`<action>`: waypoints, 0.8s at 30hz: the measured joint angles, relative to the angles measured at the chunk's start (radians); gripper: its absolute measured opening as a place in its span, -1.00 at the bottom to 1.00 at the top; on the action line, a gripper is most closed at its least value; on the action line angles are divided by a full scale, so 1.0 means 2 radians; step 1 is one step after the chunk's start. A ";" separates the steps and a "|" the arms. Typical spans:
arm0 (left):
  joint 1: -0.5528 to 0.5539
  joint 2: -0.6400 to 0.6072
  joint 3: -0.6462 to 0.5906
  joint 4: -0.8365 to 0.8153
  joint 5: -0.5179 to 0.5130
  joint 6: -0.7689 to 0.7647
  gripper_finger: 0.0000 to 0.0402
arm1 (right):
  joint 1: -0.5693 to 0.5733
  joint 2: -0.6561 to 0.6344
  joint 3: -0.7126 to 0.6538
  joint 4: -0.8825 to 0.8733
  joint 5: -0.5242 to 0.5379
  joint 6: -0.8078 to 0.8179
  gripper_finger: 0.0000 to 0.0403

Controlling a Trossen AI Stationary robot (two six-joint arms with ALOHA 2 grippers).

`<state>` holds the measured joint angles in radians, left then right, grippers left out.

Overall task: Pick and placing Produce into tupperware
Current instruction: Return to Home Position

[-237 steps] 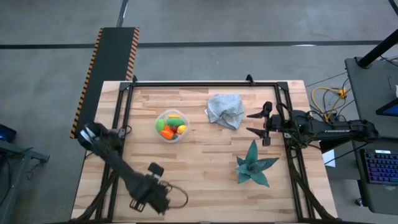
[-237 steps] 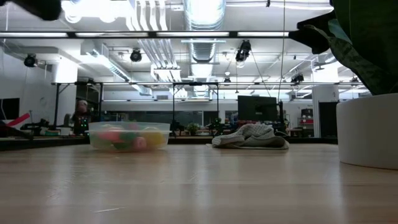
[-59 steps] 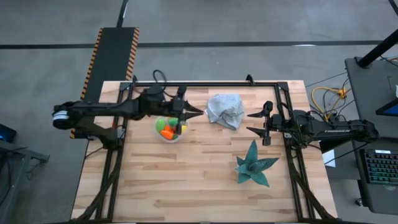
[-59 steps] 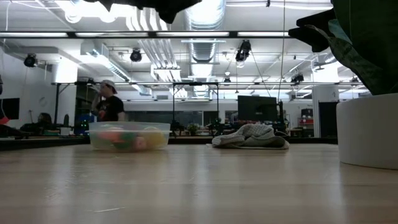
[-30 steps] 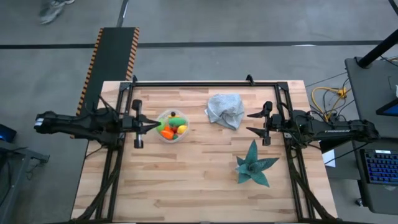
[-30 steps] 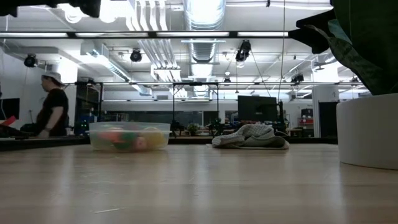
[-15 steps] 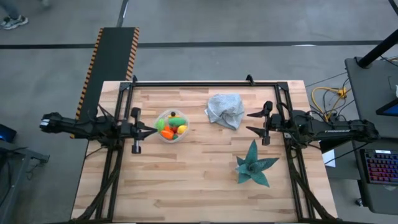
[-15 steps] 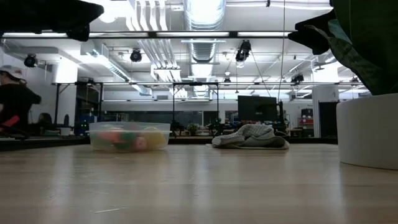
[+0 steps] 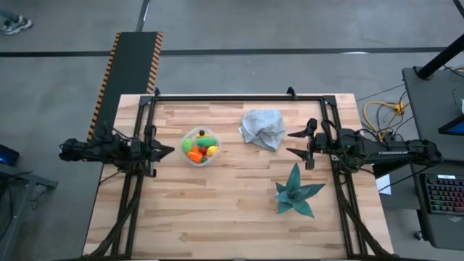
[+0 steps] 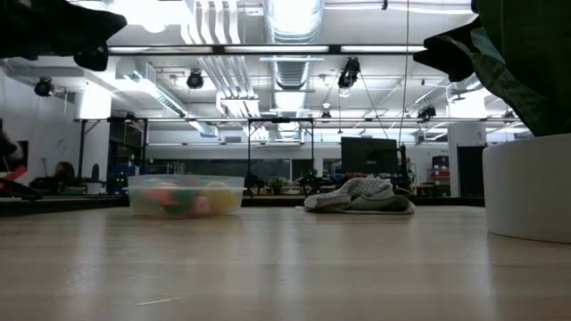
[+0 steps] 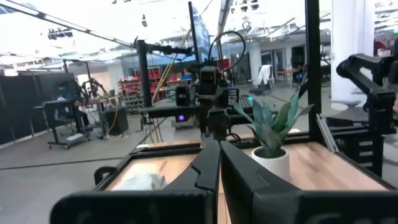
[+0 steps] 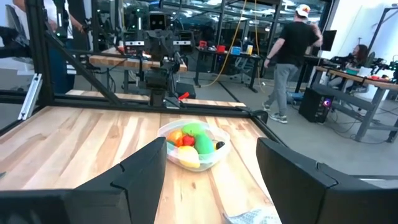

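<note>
Near tupperware [image 9: 183, 149] of produce [image 9: 205, 141], left jaws together, right jaws wide, right wrist view adds standing person [image 12: 291, 50].

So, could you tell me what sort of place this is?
Probably a robotics lab in an open industrial hall: exposed ceiling ducts overhead, another wooden workbench loaded with equipment beyond this table, and a person standing in the background.

Green, orange, yellow, red produce [image 9: 200, 145] in clear tupperware [image 9: 197, 163].

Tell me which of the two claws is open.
The right claw, near the grey cloth, is spread wide open; the left claw, beside the tupperware, is closed to a point.
</note>
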<state>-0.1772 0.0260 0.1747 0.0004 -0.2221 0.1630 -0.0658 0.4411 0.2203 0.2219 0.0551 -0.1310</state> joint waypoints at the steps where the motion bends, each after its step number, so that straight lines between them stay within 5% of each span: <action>1: 0.000 0.001 -0.002 0.001 0.000 0.000 -1.00 | 0.000 0.000 0.000 -0.002 0.000 0.000 0.20; 9: 0.000 0.005 -0.082 0.102 0.003 -0.023 -1.00 | 0.000 0.000 0.000 -0.003 0.000 0.000 0.20; 24: 0.042 0.013 -0.083 0.054 -0.032 -0.029 -1.00 | 0.000 0.000 0.000 -0.002 0.000 0.000 0.20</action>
<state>-0.0922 0.0522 0.0082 0.1085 -0.2867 0.1041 -0.0658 0.4412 0.2199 0.2184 0.0559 -0.1310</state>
